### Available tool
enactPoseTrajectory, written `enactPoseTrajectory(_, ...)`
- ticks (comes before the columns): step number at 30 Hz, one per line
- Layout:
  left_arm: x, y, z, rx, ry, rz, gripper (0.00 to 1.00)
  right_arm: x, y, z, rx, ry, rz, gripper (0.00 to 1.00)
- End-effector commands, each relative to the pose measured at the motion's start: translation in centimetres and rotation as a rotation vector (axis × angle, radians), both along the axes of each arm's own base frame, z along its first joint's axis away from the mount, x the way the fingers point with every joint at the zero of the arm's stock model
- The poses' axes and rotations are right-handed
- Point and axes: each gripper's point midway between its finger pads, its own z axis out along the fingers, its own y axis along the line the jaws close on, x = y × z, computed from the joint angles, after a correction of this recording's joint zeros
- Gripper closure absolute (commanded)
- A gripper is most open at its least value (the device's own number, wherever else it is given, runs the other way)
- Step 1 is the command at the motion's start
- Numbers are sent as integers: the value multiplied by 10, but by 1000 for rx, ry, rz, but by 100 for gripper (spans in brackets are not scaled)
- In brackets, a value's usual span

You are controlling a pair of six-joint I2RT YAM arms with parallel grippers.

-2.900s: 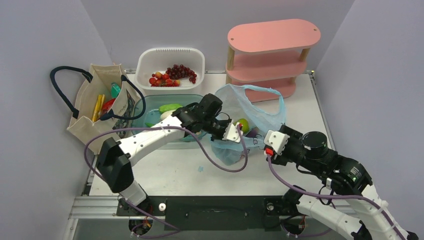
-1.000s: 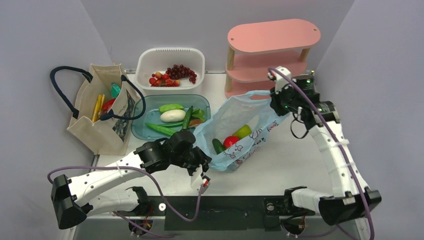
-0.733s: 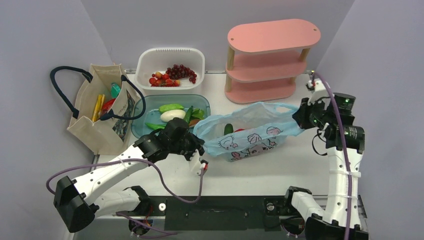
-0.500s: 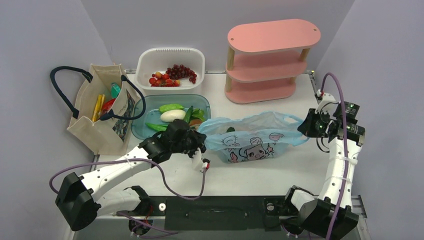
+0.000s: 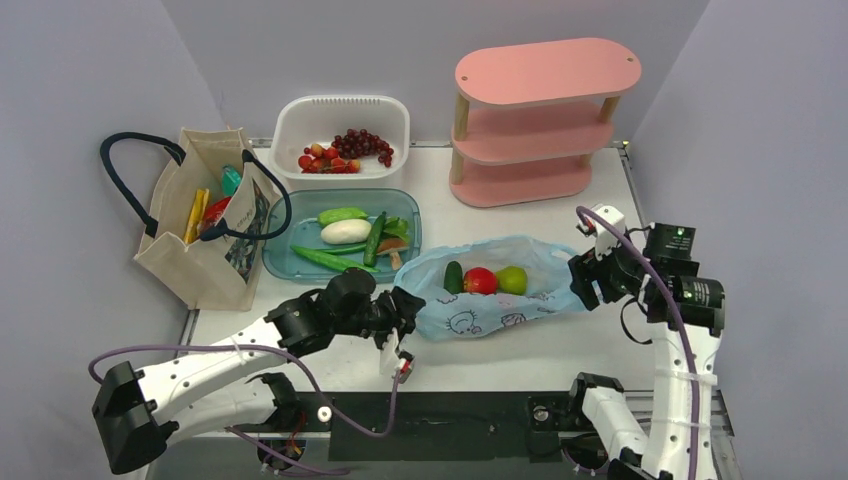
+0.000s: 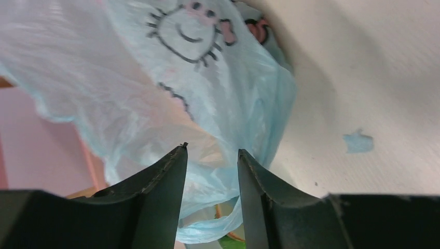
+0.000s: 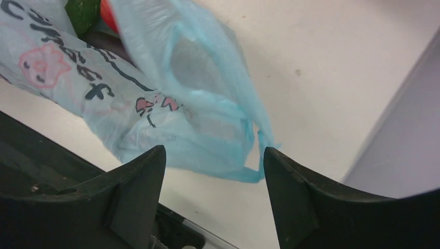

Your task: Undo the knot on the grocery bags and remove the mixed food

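The light blue plastic bag (image 5: 500, 300) lies slack on the table, mouth open upward. Inside it show a dark green vegetable (image 5: 453, 277), a red round fruit (image 5: 481, 281) and a green pear (image 5: 512, 279). No knot shows; a loose handle loop (image 7: 249, 150) trails at the bag's right end. My left gripper (image 5: 405, 305) is at the bag's left end, its jaws apart with bag film (image 6: 207, 119) just beyond them. My right gripper (image 5: 582, 278) stands open at the right end, holding nothing. The beige tote (image 5: 195, 250) at the left holds yellow, red and teal packets (image 5: 231, 180).
A clear teal tub (image 5: 405, 205) with green vegetables and a white oval one sits to the left of the bag, slightly further back. The white basket (image 5: 290, 125) with grapes stands at the back. The pink shelf (image 5: 545, 75) is back right. Walls close in on both sides.
The right gripper pulled the bag handle up and out to the right, stretching the bag, then let go and came back inward. The bag now lies slack with its food showing.
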Motion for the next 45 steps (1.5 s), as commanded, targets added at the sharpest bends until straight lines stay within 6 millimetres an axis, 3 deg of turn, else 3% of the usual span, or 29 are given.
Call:
enactPoseTrajectory(1,-8,-12,81,-246,124,76,60,-9,-8,42,-158,-127,125,34)
enactPoseTrajectory(5,-15,-6,114,-348,218,134,56,-9,10,69,-131,-227,210,32)
enactPoseTrajectory(7,-17,-8,131,-390,291,167,56,19,22,96,-79,-351,182,30)
enactPoseTrajectory(8,-16,-10,129,-373,332,182,56,26,33,98,-53,-346,179,30)
enactPoseTrajectory(9,-15,-12,139,-389,384,209,56,37,40,110,-50,-391,187,30)
enactPoseTrajectory(10,-14,-17,137,-374,427,216,56,43,54,106,-53,-373,219,31)
enactPoseTrajectory(12,-10,-24,159,-395,513,225,56,54,77,109,-62,-376,283,31)
enactPoseTrajectory(15,-12,-32,168,-411,671,244,55,68,102,101,-80,-363,358,31)
enactPoseTrajectory(18,-24,-49,156,-391,770,237,53,83,121,76,-122,-319,416,27)
enactPoseTrajectory(22,-13,-72,122,-357,834,303,52,108,130,49,-166,-258,408,26)
enactPoseTrajectory(24,-11,-84,102,-317,873,329,50,116,131,35,-182,-209,391,33)
enactPoseTrajectory(26,4,-95,80,-306,863,433,48,120,130,26,-182,-174,385,55)
enactPoseTrajectory(27,10,-99,62,-287,866,477,48,120,130,24,-162,-158,378,76)
enactPoseTrajectory(28,21,-105,63,-340,858,523,47,120,130,26,-147,-150,372,86)
enactPoseTrajectory(29,24,-105,47,-330,864,556,47,120,129,30,-112,-143,349,99)
enactPoseTrajectory(31,26,-110,37,-316,860,574,49,120,127,41,-53,-137,308,100)
enactPoseTrajectory(33,22,-112,30,-263,861,560,60,122,121,57,14,-149,257,100)
enactPoseTrajectory(34,18,-110,26,-226,861,550,74,120,119,63,50,-149,231,100)
enactPoseTrajectory(35,18,-111,28,-218,854,541,81,121,115,74,82,-162,217,100)
enactPoseTrajectory(36,18,-108,27,-195,828,532,96,116,114,81,108,-165,204,100)
enactPoseTrajectory(38,17,-102,47,-210,755,472,100,106,109,99,160,-184,187,100)
enactPoseTrajectory(39,12,-97,49,-201,725,434,100,99,112,105,188,-189,199,100)
enactPoseTrajectory(40,0,-90,64,-204,656,335,100,88,112,114,221,-199,188,100)
enactPoseTrajectory(42,-20,-74,56,-147,534,214,100,60,121,120,311,-183,207,100)
enactPoseTrajectory(43,-28,-65,37,-76,446,140,100,51,124,107,323,-146,209,100)
enactPoseTrajectory(44,-38,-50,21,6,436,112,100,32,130,109,337,-153,232,100)
enactPoseTrajectory(45,-44,-40,3,74,403,65,100,23,132,86,323,-104,239,100)
